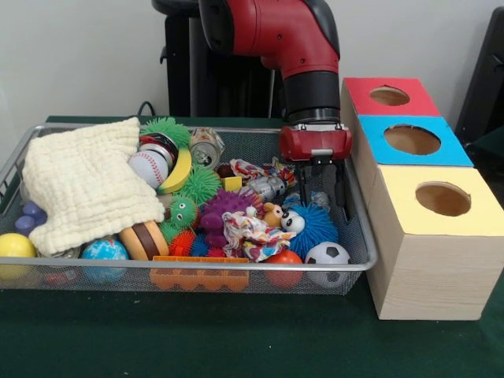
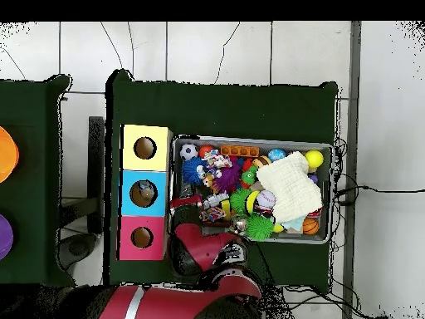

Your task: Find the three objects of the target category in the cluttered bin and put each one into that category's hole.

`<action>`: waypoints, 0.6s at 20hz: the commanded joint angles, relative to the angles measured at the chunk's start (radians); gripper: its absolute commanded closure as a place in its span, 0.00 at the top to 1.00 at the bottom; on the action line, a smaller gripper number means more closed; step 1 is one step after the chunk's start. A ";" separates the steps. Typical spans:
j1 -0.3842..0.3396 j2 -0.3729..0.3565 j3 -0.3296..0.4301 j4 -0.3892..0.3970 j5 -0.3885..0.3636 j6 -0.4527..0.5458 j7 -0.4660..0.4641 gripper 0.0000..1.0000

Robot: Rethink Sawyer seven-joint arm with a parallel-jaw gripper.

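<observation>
The wire mesh bin [image 1: 197, 266] is full of toys; it also shows in the overhead view [image 2: 249, 143]. My gripper [image 1: 321, 197] hangs in the bin's right end, close to the boxes, with its fingers [image 1: 302, 189] spread apart. It is open and holds nothing. A small silvery thing [image 1: 268, 187] lies on its side just left of the gripper. Something clear lies low between the fingers, but I cannot tell what it is. A silvery can-like thing [image 1: 206, 147] lies at the back of the bin. In the overhead view the gripper [image 2: 184, 202] is at the bin's left end.
A row of wooden boxes with round holes stands right of the bin: red top [image 1: 390, 96], blue top [image 1: 411, 139], yellow top [image 1: 441, 198]. A cream cloth [image 1: 87, 185] covers the bin's left part. Spiky balls, a soccer ball [image 1: 327, 253] and plush toys crowd the rest.
</observation>
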 commanded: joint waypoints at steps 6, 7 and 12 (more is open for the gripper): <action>-0.154 0.165 0.088 -0.030 -0.014 0.503 0.070 1.00; -0.163 0.160 0.093 -0.027 -0.022 0.511 0.066 1.00; -0.199 0.161 0.106 -0.028 -0.068 0.526 0.052 1.00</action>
